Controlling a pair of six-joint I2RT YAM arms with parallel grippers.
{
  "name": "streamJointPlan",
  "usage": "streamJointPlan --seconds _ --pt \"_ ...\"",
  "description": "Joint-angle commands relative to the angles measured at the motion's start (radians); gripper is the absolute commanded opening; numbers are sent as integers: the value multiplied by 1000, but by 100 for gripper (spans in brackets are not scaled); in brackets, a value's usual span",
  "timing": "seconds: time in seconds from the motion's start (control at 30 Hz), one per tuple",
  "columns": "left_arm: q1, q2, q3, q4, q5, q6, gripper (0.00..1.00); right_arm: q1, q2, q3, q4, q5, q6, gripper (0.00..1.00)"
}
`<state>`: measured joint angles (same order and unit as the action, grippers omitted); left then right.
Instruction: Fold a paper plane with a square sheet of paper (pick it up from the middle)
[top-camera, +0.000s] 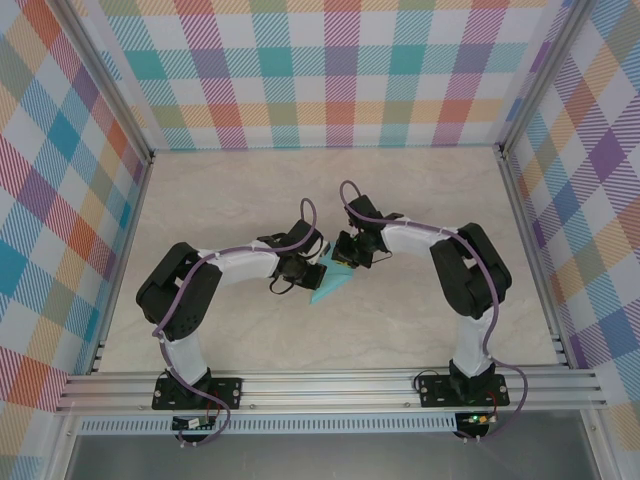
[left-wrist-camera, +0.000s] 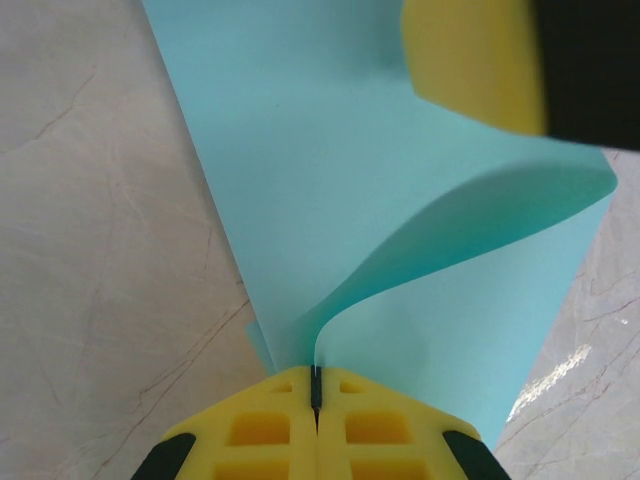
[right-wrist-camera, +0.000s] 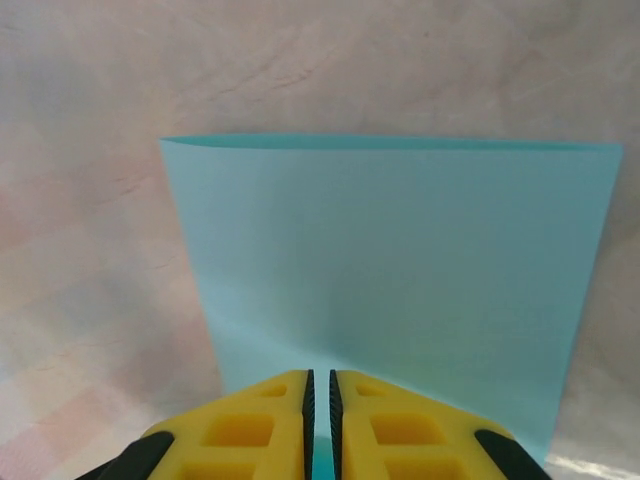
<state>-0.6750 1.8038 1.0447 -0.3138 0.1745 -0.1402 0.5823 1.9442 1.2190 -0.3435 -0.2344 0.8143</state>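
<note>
Left gripper (left-wrist-camera: 315, 392) is clamped tight on the paper (left-wrist-camera: 330, 150), one layer curling upward. Right gripper (right-wrist-camera: 320, 400) is at the sheet's other end, jaws still part open.

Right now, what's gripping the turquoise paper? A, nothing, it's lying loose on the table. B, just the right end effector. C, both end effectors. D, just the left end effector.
D: the left end effector is pinched shut on an edge of the sheet of paper, but the right end effector isn't closed on it yet, paper showing between its fingers.
</note>
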Motion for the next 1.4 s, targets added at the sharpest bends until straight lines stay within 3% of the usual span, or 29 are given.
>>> streamJointPlan --seconds 0.0,0.73,0.93,1.07,1.37 --pt "15 1 30 -54 6 16 1 1 39 49 -103 4 -94 15" --pt "15 33 48 -79 0 13 2 0 58 64 -114 -3 -140 15" --pt "16 61 38 -66 9 11 1 -1 -10 52 -96 -30 -116 16" --pt "15 63 32 -58 15 11 2 -6 -132 -30 -33 -20 -47 18" --pt "16 63 24 -54 22 11 1 43 -318 -381 340 -129 240 10"
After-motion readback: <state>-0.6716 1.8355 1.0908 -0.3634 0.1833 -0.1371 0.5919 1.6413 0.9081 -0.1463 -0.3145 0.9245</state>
